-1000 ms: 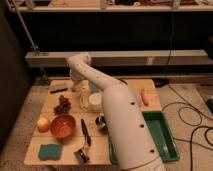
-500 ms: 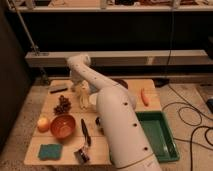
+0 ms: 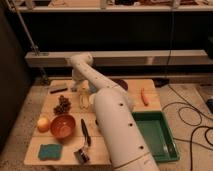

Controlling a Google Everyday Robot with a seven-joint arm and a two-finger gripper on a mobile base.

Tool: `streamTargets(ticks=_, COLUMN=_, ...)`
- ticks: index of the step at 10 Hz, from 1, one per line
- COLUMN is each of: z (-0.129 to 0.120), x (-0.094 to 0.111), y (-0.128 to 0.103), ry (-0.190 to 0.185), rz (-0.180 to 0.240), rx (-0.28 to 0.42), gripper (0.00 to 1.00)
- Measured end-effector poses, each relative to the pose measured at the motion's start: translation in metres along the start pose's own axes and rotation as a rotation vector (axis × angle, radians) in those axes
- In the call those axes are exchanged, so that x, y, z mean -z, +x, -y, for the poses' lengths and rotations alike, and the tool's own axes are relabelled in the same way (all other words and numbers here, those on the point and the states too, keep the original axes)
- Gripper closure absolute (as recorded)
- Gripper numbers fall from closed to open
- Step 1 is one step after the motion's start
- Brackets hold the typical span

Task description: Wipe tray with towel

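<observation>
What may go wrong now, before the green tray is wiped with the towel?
The gripper hangs over the far side of the wooden table, away from the teal square cloth at the near left corner; going there, it may knock the round brown bowl or the dark grapes.
The white arm hides the left edge of the green plastic tray and may catch its rim.

- Dim, warm light throughout; the background toward 12 o'clock falls to near black.
- The white arm (image 3: 117,125) at 6 o'clock is brightest, lit from above.
- The pincer (image 3: 80,90) at 10 o'clock hangs over the evenly lit surface (image 3: 67,145).
</observation>
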Motion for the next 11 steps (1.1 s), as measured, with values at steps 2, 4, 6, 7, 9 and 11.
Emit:
streamTargets(ticks=2, z=-0.003, x=-0.007, y=-0.002, ry=-0.016, rz=0.005, rx=0.005, gripper=0.67)
streamTargets(ticks=4, z=-0.004, x=-0.008, y=-0.003, ry=-0.023, rz=0.016, rx=0.005, gripper=0.88)
streamTargets(ticks=6, z=0.002, x=0.002, y=-0.003, ry=-0.016, rz=0.049, rx=0.003, gripper=1.0)
streamTargets(ticks=7, z=0.007, x=0.014, y=-0.003, ry=-0.01, rz=0.067, rx=0.007, gripper=1.0)
streamTargets(ticks=9, z=0.024, x=0.074, y=-0.004, ry=0.016, rz=0.129, rx=0.04, gripper=1.0)
streamTargets(ticks=11, z=0.029, x=0.133, y=-0.001, ry=0.047, rz=0.193, rx=0.085, gripper=1.0)
